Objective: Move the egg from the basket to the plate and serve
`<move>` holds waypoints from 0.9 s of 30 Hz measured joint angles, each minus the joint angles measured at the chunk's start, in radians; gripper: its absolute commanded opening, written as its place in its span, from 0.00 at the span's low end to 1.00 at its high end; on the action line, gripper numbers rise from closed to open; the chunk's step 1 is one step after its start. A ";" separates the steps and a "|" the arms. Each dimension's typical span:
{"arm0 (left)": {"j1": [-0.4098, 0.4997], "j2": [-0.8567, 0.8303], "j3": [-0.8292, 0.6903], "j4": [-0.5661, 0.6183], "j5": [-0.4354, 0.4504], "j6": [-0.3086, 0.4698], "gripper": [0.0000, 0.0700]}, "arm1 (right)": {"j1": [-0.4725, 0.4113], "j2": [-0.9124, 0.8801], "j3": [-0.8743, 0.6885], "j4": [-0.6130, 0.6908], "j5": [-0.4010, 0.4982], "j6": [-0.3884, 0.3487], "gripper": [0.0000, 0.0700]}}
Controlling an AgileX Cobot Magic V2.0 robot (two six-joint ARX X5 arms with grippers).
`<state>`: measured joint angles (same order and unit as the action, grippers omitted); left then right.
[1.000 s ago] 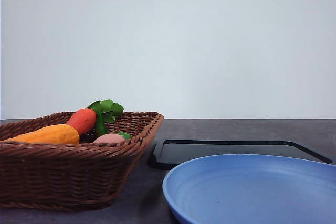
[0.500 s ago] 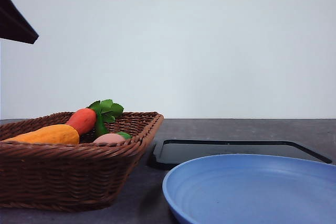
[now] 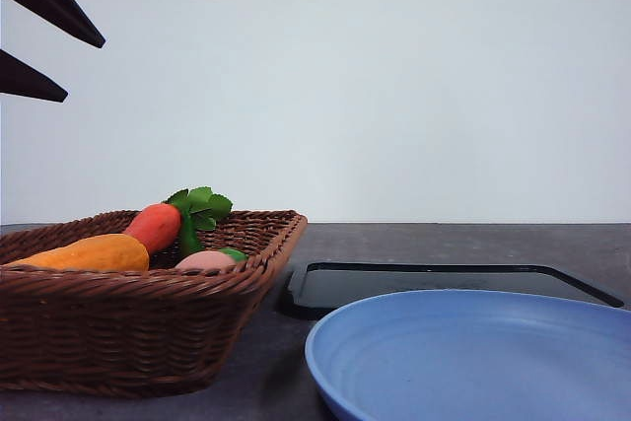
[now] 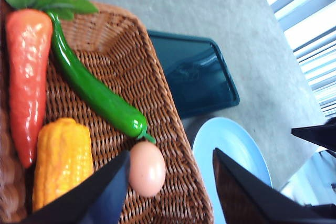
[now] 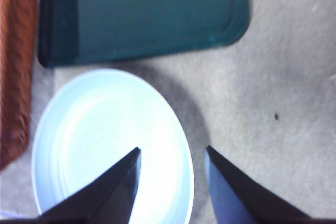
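The small pinkish-brown egg (image 4: pixel 147 169) lies in the dark brown wicker basket (image 4: pixel 173 129) near its rim. The left gripper (image 4: pixel 170 192) and the right gripper (image 5: pixel 170 182) both hang spread apart, the right above the round light-blue plate (image 5: pixel 94 129).

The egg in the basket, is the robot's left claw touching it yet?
Apart. In the left wrist view the left gripper hangs open above the basket, and the egg lies untouched on the weave below.
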<state>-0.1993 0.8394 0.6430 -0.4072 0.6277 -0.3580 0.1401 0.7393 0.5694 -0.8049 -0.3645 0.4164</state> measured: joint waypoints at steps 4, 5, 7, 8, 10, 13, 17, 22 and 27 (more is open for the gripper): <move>-0.008 0.000 0.000 -0.013 0.000 0.000 0.46 | 0.033 0.062 -0.016 0.015 0.002 0.003 0.36; -0.009 0.000 0.000 -0.017 0.000 0.000 0.46 | 0.039 0.078 -0.023 0.022 0.002 0.005 0.36; -0.008 0.000 0.000 -0.028 0.000 0.000 0.46 | 0.054 0.115 -0.035 0.033 0.003 0.009 0.36; -0.008 0.000 0.000 -0.034 0.000 0.000 0.46 | 0.061 0.132 -0.037 0.038 0.002 0.010 0.36; -0.008 0.000 0.000 -0.044 0.000 0.000 0.46 | 0.076 0.170 -0.037 0.064 0.002 0.011 0.36; -0.008 0.000 0.000 -0.057 0.000 0.000 0.46 | 0.097 0.229 -0.037 0.107 -0.001 0.011 0.36; -0.008 0.000 0.000 -0.059 0.000 0.000 0.46 | 0.129 0.320 -0.037 0.141 -0.002 0.011 0.35; -0.008 0.000 0.000 -0.060 0.000 0.000 0.46 | 0.155 0.421 -0.038 0.188 -0.002 0.011 0.33; -0.008 0.000 0.000 -0.060 0.000 0.001 0.46 | 0.170 0.449 -0.038 0.212 -0.002 0.011 0.11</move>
<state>-0.2077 0.8394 0.6430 -0.4671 0.6277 -0.3574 0.3102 1.1880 0.5311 -0.5928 -0.3662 0.4274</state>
